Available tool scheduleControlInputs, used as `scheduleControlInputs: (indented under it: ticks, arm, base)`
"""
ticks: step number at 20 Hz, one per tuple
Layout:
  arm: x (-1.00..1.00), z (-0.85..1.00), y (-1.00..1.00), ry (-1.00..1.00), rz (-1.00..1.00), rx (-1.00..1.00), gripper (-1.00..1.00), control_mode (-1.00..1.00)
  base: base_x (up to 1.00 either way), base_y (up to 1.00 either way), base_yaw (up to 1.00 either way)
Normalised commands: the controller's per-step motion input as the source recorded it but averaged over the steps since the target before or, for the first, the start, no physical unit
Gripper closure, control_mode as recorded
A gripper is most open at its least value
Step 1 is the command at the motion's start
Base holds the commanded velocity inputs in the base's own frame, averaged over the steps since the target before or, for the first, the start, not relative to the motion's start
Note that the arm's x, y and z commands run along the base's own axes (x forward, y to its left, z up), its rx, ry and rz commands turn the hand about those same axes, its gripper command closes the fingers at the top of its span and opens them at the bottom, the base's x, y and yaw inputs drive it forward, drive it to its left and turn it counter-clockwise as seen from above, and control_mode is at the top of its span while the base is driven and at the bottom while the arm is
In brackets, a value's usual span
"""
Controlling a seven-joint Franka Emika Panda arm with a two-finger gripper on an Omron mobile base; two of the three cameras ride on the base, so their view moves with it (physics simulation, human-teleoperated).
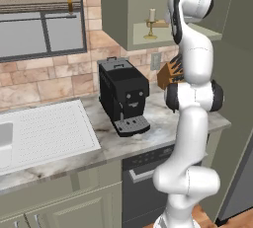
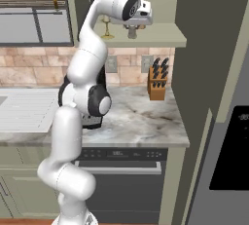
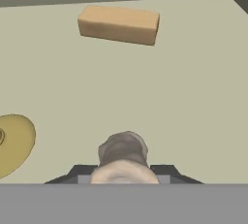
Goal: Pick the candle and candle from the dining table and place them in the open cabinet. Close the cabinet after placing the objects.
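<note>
The pale green cabinet shelf (image 3: 193, 97) carries a tan block (image 3: 119, 24) near the frame's top and the gold round foot of the stemmed candle (image 3: 14, 143) at the left edge, well apart.

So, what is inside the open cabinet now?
On the cabinet floor stand the gold-stemmed candle and a tan block. The gripper holds the grey candle above it. The arm covers part of the inside.

A kitchen: marble counter (image 1: 163, 135) with coffee machine (image 1: 123, 96), knife block (image 2: 158, 84), dishwasher (image 2: 121, 180) and brick backsplash (image 1: 44, 81).
</note>
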Motion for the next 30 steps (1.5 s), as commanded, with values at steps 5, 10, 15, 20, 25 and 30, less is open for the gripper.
scheduleControlInputs:
  ticks: [5,10,15,20,25,30]
  arm:
    - [0.0,-0.16,0.0,-0.03,0.0,0.0,1.0,-1.0]
    - [0.0,-0.18,0.0,-0.06,0.0,0.0,1.0,-1.0]
    - [0.0,-0.05,0.0,-0.03,0.0,0.0,1.0,-1.0]
    - [0.0,0.0,0.0,0.0,0.0,0.0,1.0,-1.0]
    - [0.0,0.0,0.0,0.0,0.0,0.0,1.0,-1.0]
    - [0.0,0.0,0.0,0.0,0.0,0.0,-1.0,-1.0]
  base:
    - [0.0,0.0,0.0]
    - [0.0,0.0,0.0]
    - [0.0,0.0,0.0]
    - [0.0,0.0,0.0]
    - [0.0,0.0,0.0]
    - [0.0,0.0,0.0]
